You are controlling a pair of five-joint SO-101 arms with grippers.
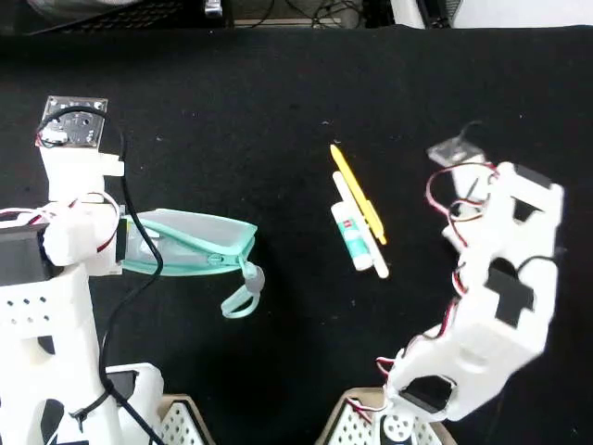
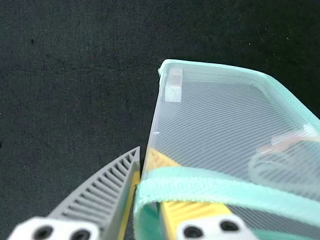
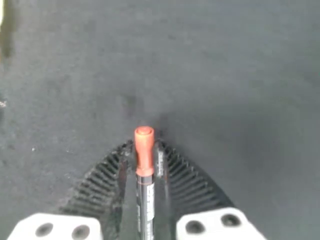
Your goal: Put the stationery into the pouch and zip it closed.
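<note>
The pouch (image 2: pixel 225 130) is being pinched by its end wall in the left gripper (image 2: pixel 146 159), probably to steady it for loading. A red-capped marker (image 3: pixel 144 165) is being clamped lengthwise in the right gripper (image 3: pixel 144 146), cap jutting beyond the fingertips. The yellow pen (image 1: pixel 356 188) is lying well apart from both.

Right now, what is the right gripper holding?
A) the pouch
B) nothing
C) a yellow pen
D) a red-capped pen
D: the right gripper is shut on a red-capped pen; the pouch sits in the left gripper, and the yellow pen lies on the table.
</note>
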